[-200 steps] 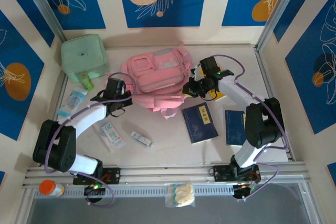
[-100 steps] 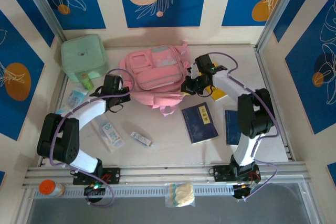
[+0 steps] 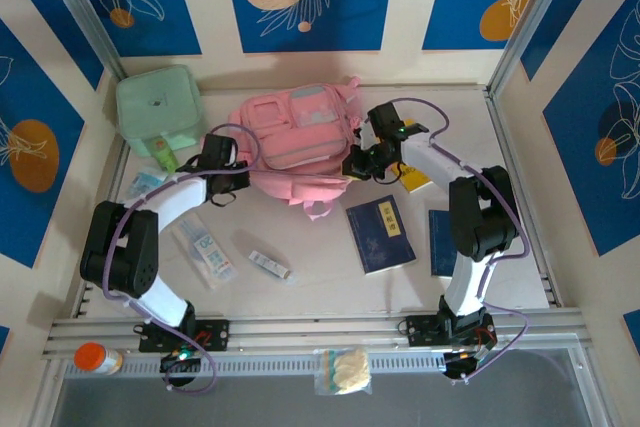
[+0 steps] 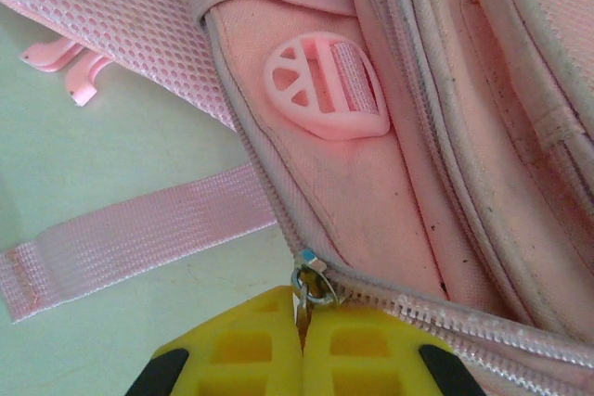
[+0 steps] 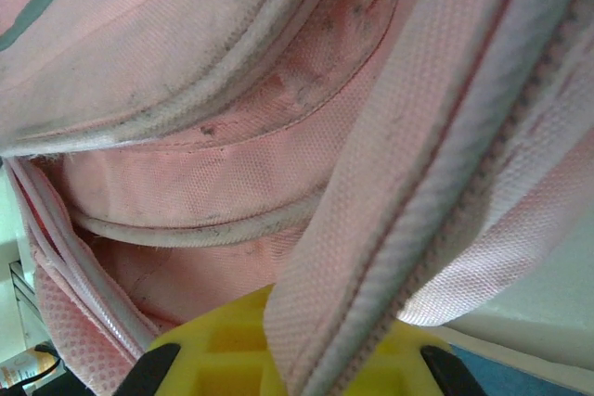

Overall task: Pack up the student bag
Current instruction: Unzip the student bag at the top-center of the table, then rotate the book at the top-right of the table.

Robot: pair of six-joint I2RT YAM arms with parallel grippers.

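- From above, the student bag (image 3: 300,137) lies front-up at the far middle of the worktop (image 3: 330,292), with a mint-green soft case (image 3: 155,107) near its left side.
- The left pincer (image 3: 232,179) is at the bag's left edge and the right pincer (image 3: 358,162) at its right edge.
- Packing looks barely begun. A blue book (image 3: 380,234), a second blue book (image 3: 447,242), flat packets (image 3: 205,252) and a green tube (image 3: 163,154) all lie loose on the worktop. The step in hand seems to be getting the bag open.
- In the left wrist view, the yellow left pincer (image 4: 303,345) is closed on a small metal zipper pull (image 4: 302,285) at the end of a coil zipper track.
- Above it sit a moulded pink plastic buckle (image 4: 325,85), a flat woven webbing strap (image 4: 139,238) and open-weave mesh padding (image 4: 139,25).
- In the right wrist view, the right pincer (image 5: 295,364) is drawn narrow, pinching a band of the bag's coarse pink weave edged with zipper tape.
- The cloth here is soft and creased, with rounded piping and grey scuffs.
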